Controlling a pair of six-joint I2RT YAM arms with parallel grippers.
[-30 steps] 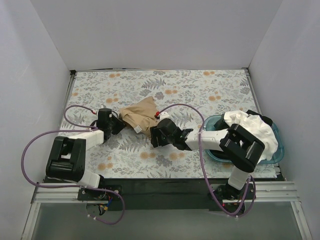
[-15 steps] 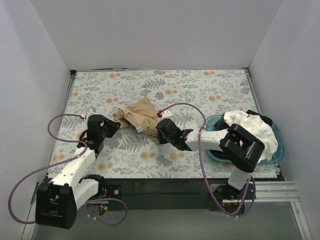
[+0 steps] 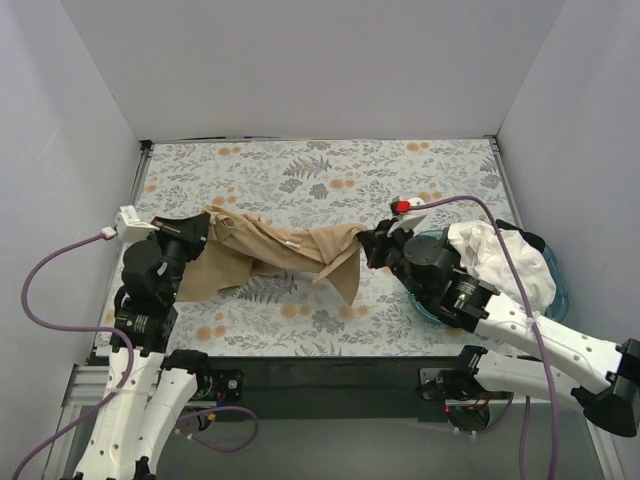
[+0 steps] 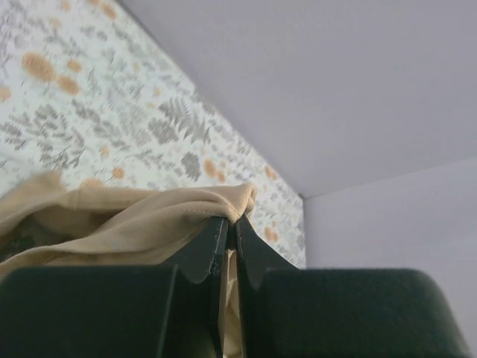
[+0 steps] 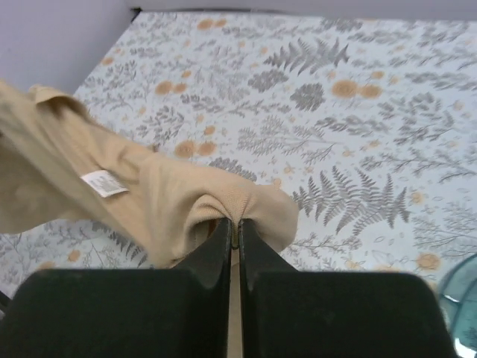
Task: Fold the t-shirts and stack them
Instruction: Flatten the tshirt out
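Note:
The tan t-shirt (image 3: 270,255) hangs stretched above the floral table between both grippers, its lower folds drooping toward the table. My left gripper (image 3: 205,228) is shut on the shirt's left end, and the left wrist view shows cloth (image 4: 134,216) pinched at the fingertips of that gripper (image 4: 232,221). My right gripper (image 3: 368,243) is shut on the right end. The right wrist view shows a fold of the shirt (image 5: 149,186) bunched over that gripper's (image 5: 235,222) tips, with a white label (image 5: 105,183) facing up. A white t-shirt (image 3: 500,265) lies heaped in the basin, with a dark cloth edge (image 3: 522,238) behind it.
The teal round basin (image 3: 556,298) stands at the table's right edge, just right of my right arm; its rim (image 5: 460,298) shows in the right wrist view. White walls enclose the table on the left, back and right. Purple cables loop beside both arms.
Both arms have risen and pulled apart. The right gripper has closed on the tan t-shirt, which has gone from a crumpled heap to a stretched span.

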